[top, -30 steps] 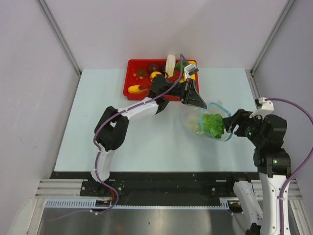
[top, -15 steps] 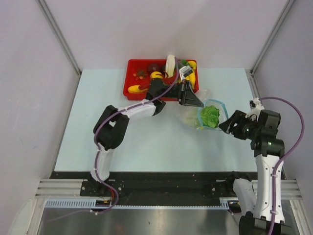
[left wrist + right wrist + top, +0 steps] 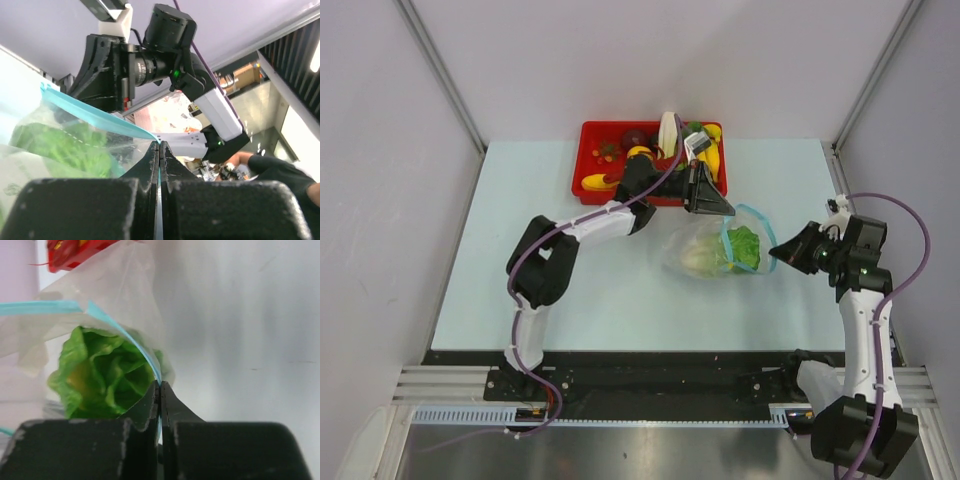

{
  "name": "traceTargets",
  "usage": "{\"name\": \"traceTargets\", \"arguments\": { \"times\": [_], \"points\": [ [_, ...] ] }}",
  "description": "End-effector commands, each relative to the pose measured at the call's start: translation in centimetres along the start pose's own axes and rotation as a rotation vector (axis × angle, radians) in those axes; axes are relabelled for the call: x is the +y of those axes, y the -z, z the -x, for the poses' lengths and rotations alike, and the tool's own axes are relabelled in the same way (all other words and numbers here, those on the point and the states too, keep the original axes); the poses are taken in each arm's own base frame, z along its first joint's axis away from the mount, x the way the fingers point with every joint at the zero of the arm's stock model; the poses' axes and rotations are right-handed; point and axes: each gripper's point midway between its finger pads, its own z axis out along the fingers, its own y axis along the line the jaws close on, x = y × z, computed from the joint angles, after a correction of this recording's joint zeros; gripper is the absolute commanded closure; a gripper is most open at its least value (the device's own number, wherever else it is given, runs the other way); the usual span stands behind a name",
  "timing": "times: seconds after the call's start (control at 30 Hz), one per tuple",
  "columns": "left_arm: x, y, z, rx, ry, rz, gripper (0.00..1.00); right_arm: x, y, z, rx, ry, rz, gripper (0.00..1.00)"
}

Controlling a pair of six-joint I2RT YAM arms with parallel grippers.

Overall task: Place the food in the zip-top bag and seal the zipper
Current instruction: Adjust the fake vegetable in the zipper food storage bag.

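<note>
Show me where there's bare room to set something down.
Widest: the table's left side, between wall and left arm. Also the near strip between left arm and right arm, short of the zip-top bag, and the far corner right of the red tray. Crowded: the tray, and the zipper pinched by left end effector and right end effector.

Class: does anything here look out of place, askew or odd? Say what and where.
One thing: the cabbage sits right in the zip-top bag's open mouth, close against the zipper, which may hinder sealing. Nothing looks spilled or damaged.
</note>
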Motion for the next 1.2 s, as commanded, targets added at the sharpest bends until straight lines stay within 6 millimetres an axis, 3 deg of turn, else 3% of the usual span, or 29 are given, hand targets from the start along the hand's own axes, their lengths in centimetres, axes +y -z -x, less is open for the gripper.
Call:
{"name": "traceTargets", "arguments": {
  "times": [0.0, 0.03, 0.07, 0.13, 0.27, 0.33, 0.37, 0.47, 0.5, 0.53, 0.57, 0.6, 0.63, 0.7, 0.73, 0.77, 0.83, 0.9, 0.97, 1.0, 1.1, 1.17],
  "points": [
    [-3.4, -0.1, 1.2, -0.003, -0.073, 0.108, 1.0, 4.0, 0.5, 1.4, -0.041, 0.021, 0.209, 1.0],
    [-1.8, 0.1, 1.4, 0.016, -0.256, 0.183, 1.0, 5.0, 1.2, 1.8, -0.067, 0.038, 0.244, 1.0],
    [-0.4, 0.9, 0.7, 0.047, -0.143, 0.349, 1.0, 5.6, 1.6, 2.1, -0.084, 0.024, 0.259, 1.0],
    [2.2, 2.3, 1.4, 0.05, -0.263, 0.535, 1.0, 6.9, 2.4, 2.9, -0.124, 0.054, 0.296, 1.0],
    [4.0, 5.5, -0.3, 0.096, -0.279, 0.735, 1.0, 8.6, 3.7, 3.4, -0.147, 0.059, 0.323, 1.0],
    [2.3, 5.7, -0.8, 0.119, -0.343, 0.73, 1.0, 10.4, 4.5, 4.0, -0.158, 0.051, 0.362, 1.0],
    [0.9, 5.6, -0.9, 0.135, -0.364, 0.73, 1.0, 12.2, 6.0, 5.2, -0.191, 0.075, 0.391, 1.0],
    [-3.7, 5.4, -0.9, 0.156, -0.471, 0.697, 1.0, 14.1, 7.5, 5.6, -0.174, 0.087, 0.406, 1.0],
    [-4.3, 5.5, -1.0, 0.159, -0.493, 0.699, 1.0, 14.8, 8.2, 5.6, -0.17, 0.097, 0.414, 1.0],
    [-4.8, 5.8, -1.2, 0.156, -0.518, 0.717, 1.0, 14.5, 8.1, 5.6, -0.173, 0.097, 0.397, 1.0],
    [-2.7, 6.6, -2.0, 0.173, -0.472, 0.765, 1.0, 14.3, 7.4, 4.9, -0.148, 0.108, 0.374, 1.0],
    [-1.8, 6.8, -2.6, 0.203, -0.443, 0.766, 1.0, 12.5, 5.8, 3.4, -0.09, 0.083, 0.313, 1.0],
    [-1.1, 6.8, -3.1, 0.245, -0.432, 0.756, 1.0, 12.0, 4.8, 2.8, -0.058, 0.115, 0.313, 1.0],
    [-3.0, 5.6, -2.1, 0.243, -0.448, 0.7, 1.0, 15.2, 5.8, 3.7, -0.062, 0.102, 0.456, 1.0],
    [-3.4, 5.3, -1.7, 0.216, -0.458, 0.703, 1.0, 16.7, 6.8, 4.7, -0.093, 0.139, 0.482, 1.0],
    [-3.3, 5.4, -1.5, 0.205, -0.471, 0.711, 1.0, 17.6, 6.8, 4.4, -0.091, 0.195, 0.491, 1.0],
    [-2.4, 5.6, -1.9, 0.22, -0.47, 0.721, 1.0, 14.8, 5.2, 3.8, -0.062, 0.18, 0.366, 1.0],
    [-0.2, 6.2, -2.0, 0.225, -0.424, 0.783, 1.0, 12.4, 3.8, 3.3, -0.041, 0.157, 0.279, 1.0],
    [1.4, 6.8, -2.0, 0.246, -0.391, 0.835, 0.94, 10.3, 2.1, 2.4, -0.002, 0.13, 0.22, 1.0],
    [3.3, 7.2, -2.1, 0.258, -0.356, 0.864, 0.92, 10.0, 1.6, 2.3, -0.004, 0.132, 0.223, 1.0],
    [5.4, 8.0, -0.5, 0.217, -0.337, 0.881, 0.86, 9.2, 0.1, 1.6, 0.005, 0.152, 0.234, 1.0],
    [5.5, 8.6, 1.7, 0.174, -0.379, 0.889, 0.85, 9.5, -0.3, 1.7, -0.002, 0.169, 0.251, 1.0]
  ]
}}
